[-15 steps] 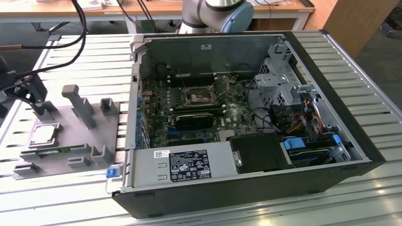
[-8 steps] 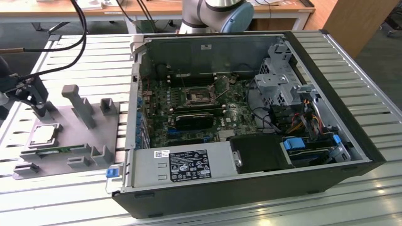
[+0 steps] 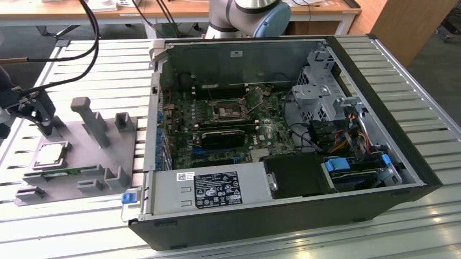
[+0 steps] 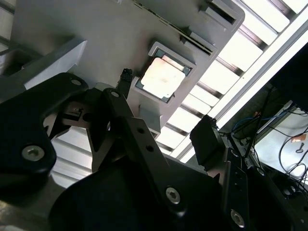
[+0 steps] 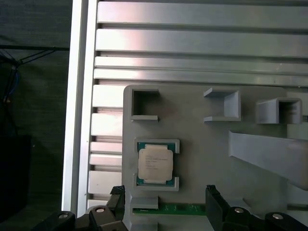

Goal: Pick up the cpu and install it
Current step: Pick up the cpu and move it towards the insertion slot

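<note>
First wrist view: your pincer (image 5: 164,196) is spread wide, holding nothing, over the cpu (image 5: 155,164) in its grey holder (image 5: 207,144).

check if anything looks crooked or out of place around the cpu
Nothing stands out. The cpu lies flat and square in its recess on the grey holder, and the open pincer hangs over it, not touching it.

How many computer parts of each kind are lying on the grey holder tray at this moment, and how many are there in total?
On the grey holder tray:
cpu: 1
green memory stick: 1
Total: 2
</note>
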Robot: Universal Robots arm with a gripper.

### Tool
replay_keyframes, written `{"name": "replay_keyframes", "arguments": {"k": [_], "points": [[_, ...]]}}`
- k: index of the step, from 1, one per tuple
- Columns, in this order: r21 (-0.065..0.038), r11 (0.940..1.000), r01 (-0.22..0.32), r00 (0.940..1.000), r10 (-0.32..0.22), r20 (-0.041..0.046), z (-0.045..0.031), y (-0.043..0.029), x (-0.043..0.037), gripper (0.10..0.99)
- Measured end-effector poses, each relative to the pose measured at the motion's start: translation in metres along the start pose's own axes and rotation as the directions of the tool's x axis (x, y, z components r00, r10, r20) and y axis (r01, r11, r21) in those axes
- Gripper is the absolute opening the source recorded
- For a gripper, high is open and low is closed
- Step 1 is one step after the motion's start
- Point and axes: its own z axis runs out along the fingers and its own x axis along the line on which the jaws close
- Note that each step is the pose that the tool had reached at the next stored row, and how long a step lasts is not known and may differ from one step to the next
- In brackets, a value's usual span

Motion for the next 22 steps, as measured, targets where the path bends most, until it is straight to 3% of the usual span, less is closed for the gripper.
{"name": "replay_keyframes", "arguments": {"k": [10, 22], "points": [[0.0, 1.0, 0.0, 1.0, 0.0, -0.0001, 0.006, -0.0002, 0.0019, 0.761], [0.0, 1.0, 0.0, 1.0, 0.0, 0.0003, 0.0213, -0.0008, 0.0021, 0.761]]}}
